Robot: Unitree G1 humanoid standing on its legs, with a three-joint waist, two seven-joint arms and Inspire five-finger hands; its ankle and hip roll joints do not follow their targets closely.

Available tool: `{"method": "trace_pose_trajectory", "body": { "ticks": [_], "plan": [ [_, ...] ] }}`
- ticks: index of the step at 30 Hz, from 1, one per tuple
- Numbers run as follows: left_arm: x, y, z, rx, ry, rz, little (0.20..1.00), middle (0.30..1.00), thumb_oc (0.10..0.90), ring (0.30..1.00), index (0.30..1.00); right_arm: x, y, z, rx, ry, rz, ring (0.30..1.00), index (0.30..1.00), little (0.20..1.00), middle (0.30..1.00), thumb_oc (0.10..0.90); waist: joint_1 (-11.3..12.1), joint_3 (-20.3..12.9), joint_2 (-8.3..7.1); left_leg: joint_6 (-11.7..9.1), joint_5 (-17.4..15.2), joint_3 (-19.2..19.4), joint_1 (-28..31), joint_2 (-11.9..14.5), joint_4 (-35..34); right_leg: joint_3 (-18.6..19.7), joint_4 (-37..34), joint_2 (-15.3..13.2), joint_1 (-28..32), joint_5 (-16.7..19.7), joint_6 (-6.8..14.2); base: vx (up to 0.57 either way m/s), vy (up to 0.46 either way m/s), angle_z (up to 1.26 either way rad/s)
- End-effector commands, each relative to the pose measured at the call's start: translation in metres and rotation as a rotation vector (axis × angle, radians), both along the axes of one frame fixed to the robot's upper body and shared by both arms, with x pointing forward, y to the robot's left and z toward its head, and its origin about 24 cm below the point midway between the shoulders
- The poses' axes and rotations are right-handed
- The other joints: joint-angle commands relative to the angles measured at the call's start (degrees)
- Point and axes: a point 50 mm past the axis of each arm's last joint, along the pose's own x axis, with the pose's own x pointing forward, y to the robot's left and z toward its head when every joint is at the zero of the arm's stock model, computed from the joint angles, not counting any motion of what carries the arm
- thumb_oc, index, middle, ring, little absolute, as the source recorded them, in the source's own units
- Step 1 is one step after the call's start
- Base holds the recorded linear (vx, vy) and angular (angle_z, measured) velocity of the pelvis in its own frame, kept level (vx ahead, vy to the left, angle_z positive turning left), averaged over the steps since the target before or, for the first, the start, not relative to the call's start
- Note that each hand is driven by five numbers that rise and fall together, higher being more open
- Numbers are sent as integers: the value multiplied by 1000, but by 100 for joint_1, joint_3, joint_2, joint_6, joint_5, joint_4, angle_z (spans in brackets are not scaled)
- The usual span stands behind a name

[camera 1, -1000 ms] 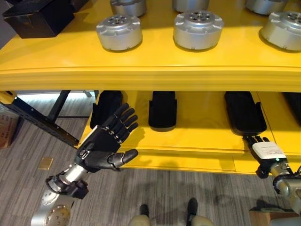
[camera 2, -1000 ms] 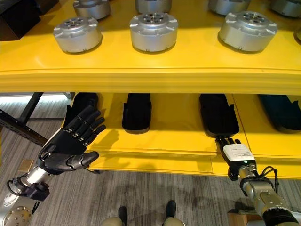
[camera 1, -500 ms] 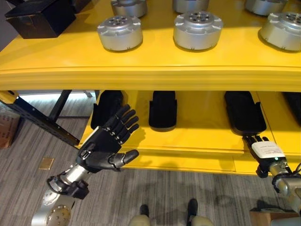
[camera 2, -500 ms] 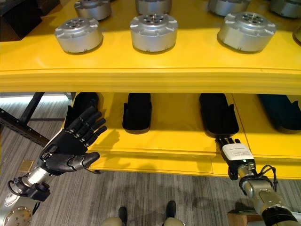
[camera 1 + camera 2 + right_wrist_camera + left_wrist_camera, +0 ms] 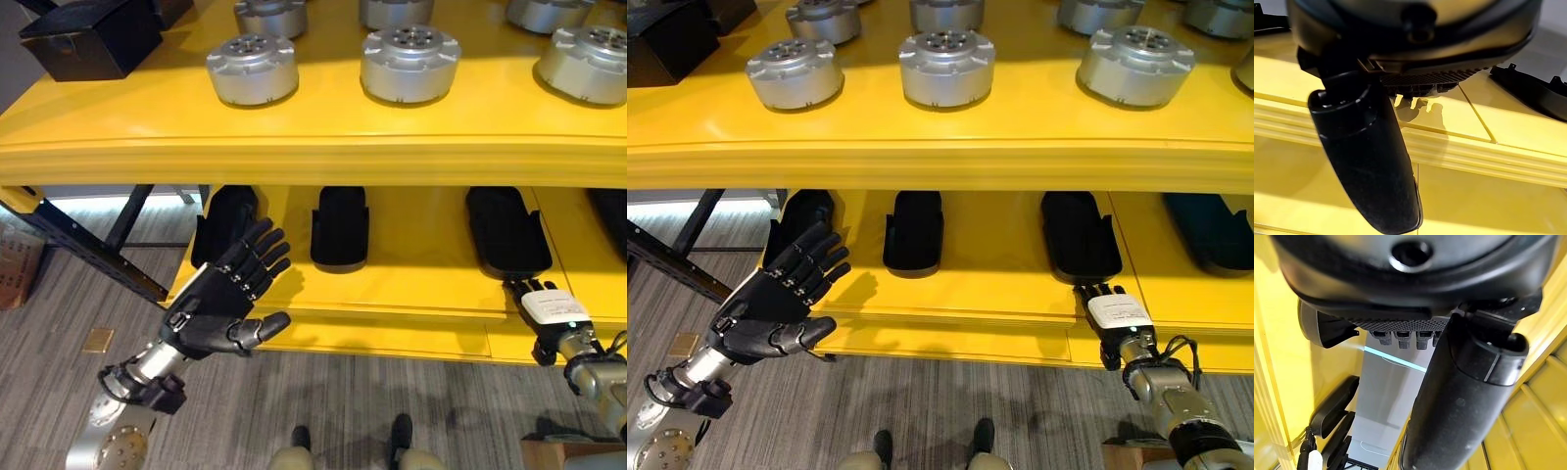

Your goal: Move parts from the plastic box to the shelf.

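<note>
We find the left robot hand (image 5: 220, 304) spread and empty, just before the lower shelf (image 5: 421, 294) edge; the right robot hand (image 5: 1114, 315) lies flat at that edge, fingers straight, also empty. Black parts (image 5: 339, 225) already lie on this shelf, long axes running near to far (plastic box unseen). We judge both hands should withdraw clear of the lip before fetching more.

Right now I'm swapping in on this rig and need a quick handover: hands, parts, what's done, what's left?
Left hand: open, empty, palm facing inward by the lower shelf's left end.
Right hand: open, empty, fingers at the lower shelf's front edge near a black tray.
Parts: silver round parts sit on the top shelf.
Done: several parts are shelved.
Left: I can't see the plastic box, so I can't tell how many remain.
</note>
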Motion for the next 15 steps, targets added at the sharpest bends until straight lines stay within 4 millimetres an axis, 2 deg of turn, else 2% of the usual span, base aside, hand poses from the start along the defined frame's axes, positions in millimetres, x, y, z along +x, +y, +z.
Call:
{"method": "trace_pose_trajectory", "body": {
  "ticks": [1,15],
  "plan": [
    [13,-14,34,4,-194,-91,1000,1000,900,1000,1000,35,4,44,-63,-146,48,1000,1000,1000,1000,900,181,-173,-180,2,-89,-162,-369,251,331,-179,988,-460,23,-1161,193,0,0,0],
    [15,-17,35,2,-196,-99,1000,1000,900,1000,1000,44,9,52,-41,-173,47,1000,1000,1000,1000,900,185,-145,-157,3,-85,-169,-396,242,354,-167,1029,-468,-11,-1165,182,0,0,0]
  ]
}}
